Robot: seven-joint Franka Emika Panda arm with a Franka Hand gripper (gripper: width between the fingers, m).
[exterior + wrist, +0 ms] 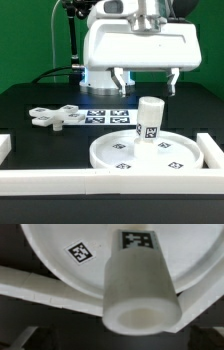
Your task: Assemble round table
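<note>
The round white disc point(128, 155) lies flat against the front rail. The short cylindrical leg point(150, 118) stands upright on its middle, tags on its side. The four-lobed cross base point(58, 117) lies on the black table at the exterior view's left. My gripper point(147, 80) hangs open and empty above the leg, clear of its top. In the wrist view I look down the leg point(140, 286) onto the disc point(70, 246). My gripper point(115, 341) shows there only as dark blurred fingers at the frame's corners, wide apart.
White straight rails run along the table's front point(90, 182) and the exterior view's right point(213, 150); both also show in the wrist view point(45, 291). The marker board point(108, 115) lies behind the disc. The robot's white base point(140, 45) stands at the back.
</note>
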